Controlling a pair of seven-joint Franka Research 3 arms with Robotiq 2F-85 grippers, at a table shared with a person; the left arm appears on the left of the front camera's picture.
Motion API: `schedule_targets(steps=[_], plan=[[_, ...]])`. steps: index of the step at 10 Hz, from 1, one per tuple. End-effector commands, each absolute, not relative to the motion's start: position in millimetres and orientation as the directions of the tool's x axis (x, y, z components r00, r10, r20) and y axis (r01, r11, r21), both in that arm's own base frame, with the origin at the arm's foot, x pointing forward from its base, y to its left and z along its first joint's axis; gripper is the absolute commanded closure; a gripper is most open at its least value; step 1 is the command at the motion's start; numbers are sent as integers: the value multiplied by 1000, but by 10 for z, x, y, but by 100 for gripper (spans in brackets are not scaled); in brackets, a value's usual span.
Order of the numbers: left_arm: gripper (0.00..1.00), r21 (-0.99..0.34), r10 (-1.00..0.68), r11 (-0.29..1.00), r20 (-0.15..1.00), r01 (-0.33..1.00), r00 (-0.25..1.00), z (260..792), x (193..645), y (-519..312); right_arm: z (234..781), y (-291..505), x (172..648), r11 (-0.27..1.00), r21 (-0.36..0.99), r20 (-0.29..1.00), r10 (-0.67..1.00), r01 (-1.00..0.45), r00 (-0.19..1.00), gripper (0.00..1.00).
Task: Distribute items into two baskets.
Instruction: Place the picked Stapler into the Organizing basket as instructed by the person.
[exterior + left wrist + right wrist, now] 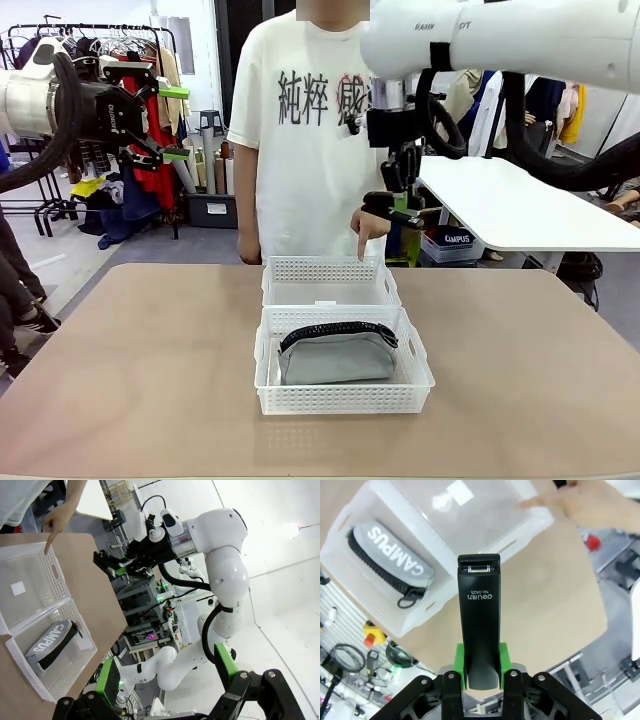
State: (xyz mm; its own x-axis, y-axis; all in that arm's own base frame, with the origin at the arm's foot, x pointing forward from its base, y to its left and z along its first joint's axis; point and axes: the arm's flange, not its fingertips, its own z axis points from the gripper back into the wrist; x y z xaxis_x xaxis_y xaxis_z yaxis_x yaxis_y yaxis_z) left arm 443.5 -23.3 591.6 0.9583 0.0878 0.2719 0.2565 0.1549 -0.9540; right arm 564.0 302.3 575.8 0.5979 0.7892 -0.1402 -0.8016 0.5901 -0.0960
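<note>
The grey pouch point(335, 357) with a black zipper lies in the near white basket point(340, 398). The far basket point(330, 270) stands against it, holding nothing. My right gripper point(395, 207) hangs above the far basket's right rear corner, shut on the black stapler point(388, 209). In the right wrist view the stapler point(480, 615) sticks out from between the green pads point(461, 665), with the pouch point(390, 562) and both baskets below. My left gripper point(168, 122) is raised at the far left, open and holding nothing. Its wrist view shows the pouch point(52, 645) in the near basket point(75, 667).
A person stands at the far side of the table; one hand point(366, 228) points a finger down at the far basket's right rear corner, close to my right gripper. Bare tabletop point(520, 380) lies on both sides of the baskets.
</note>
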Motion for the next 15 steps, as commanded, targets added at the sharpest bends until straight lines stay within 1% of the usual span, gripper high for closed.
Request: schedule_targets(steps=[1, 2, 3, 8, 9, 11, 13, 15], plan=[[0, -956, 86, 139, 272, 259, 958, 5934, 4416, -220, 5847, 3041, 5748, 574, -119, -105, 804, -810, 586, 100], [0, -956, 86, 139, 272, 259, 958, 5934, 4416, -220, 5920, 3016, 5688, 636, -120, -65, 761, -762, 645, 100], [0, -956, 86, 139, 272, 259, 958, 5934, 4416, -220, 5725, 3077, 5667, 583, -105, -126, 796, -806, 592, 100], [0, -956, 86, 139, 272, 259, 958, 5934, 4416, -220, 5686, 3072, 5683, 591, -105, -123, 791, -800, 600, 100], [0, -956, 86, 139, 272, 259, 958, 5934, 4416, -220, 5681, 3102, 5720, 501, -96, -106, 854, -860, 510, 100], [0, -956, 86, 139, 272, 259, 958, 5934, 4416, -220, 5667, 3270, 5808, 370, -74, -103, 921, -926, 376, 100], [0, -956, 86, 139, 272, 259, 958, 5934, 4416, -220, 5632, 3446, 5865, 271, -78, -123, 952, -960, 279, 100], [0, -956, 86, 139, 272, 259, 958, 5934, 4416, -220, 5482, 3658, 5897, 164, -83, -150, 973, -983, 175, 100]])
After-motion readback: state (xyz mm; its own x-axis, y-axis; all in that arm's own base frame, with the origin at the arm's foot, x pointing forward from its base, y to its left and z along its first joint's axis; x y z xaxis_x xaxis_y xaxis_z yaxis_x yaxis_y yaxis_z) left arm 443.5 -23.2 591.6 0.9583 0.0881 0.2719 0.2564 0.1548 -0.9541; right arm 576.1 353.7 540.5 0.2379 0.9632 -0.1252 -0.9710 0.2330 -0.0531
